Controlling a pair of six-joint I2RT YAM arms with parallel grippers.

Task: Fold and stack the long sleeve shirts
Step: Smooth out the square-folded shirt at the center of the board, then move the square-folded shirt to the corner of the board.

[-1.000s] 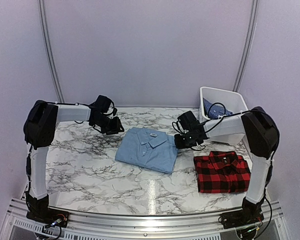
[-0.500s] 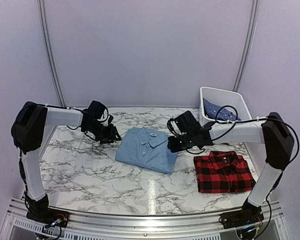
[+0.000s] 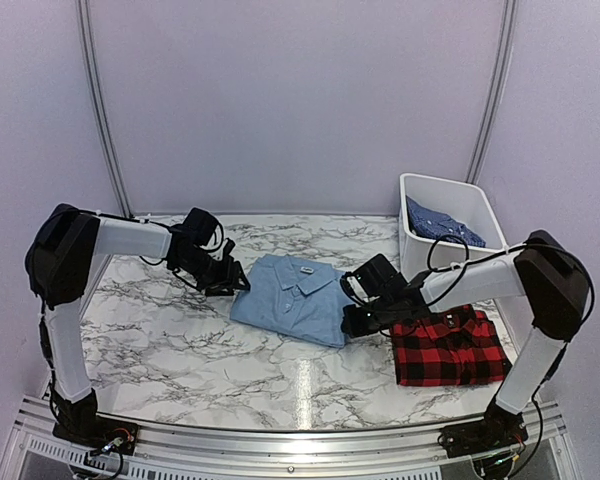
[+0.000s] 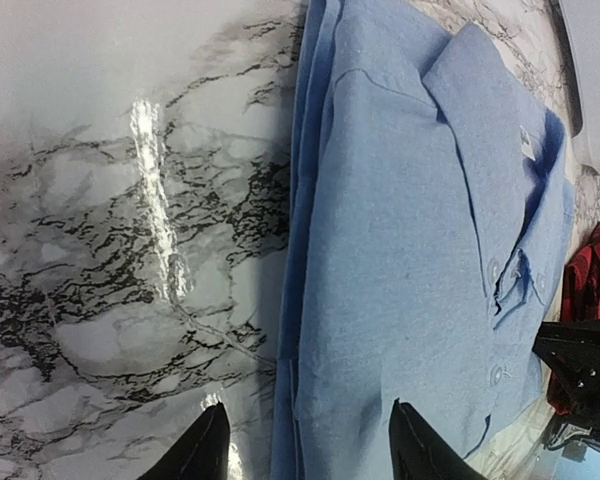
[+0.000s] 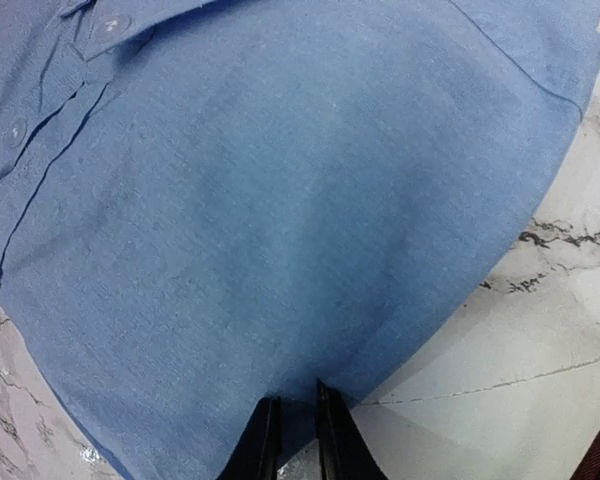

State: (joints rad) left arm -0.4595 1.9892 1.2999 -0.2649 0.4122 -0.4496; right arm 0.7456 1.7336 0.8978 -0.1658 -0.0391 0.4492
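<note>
Blue shirt: the blue shirt (image 3: 295, 300) lies folded in a neat rectangle at mid-table, collar up and toward the far side. Its collar-to-hem line runs far to near with a slight skew.
Left claw: my left claw (image 4: 308, 450) stands well open and holds nothing. Its two tips straddle the shirt's left folded edge, one over marble and one over cloth.
Right claw: my right claw (image 5: 292, 430) has its fingers drawn to a narrow slit, tips at the shirt's near-right edge. I cannot tell whether any cloth is caught between them.
Key relation: the shirt lies between my claws, one at each side edge, so I judge a lift would have to take both sides together.
Stack target: the plaid shirt (image 3: 445, 345) is folded flat just right of the blue one, beside my right claw. My right arm is the nearer to it.
Third shirt: a dark patterned shirt (image 3: 435, 222) sits crumpled in the bin (image 3: 450, 182) at the far right.
Cloth: thin matte woven cotton with small pale buttons and a stiff collar. The left edge shows several stacked layers, which I expect will sag or slip apart if lifted unevenly.
Table: the table (image 3: 180, 340) is glossy marble-print, so the cloth should slide on it.
</note>
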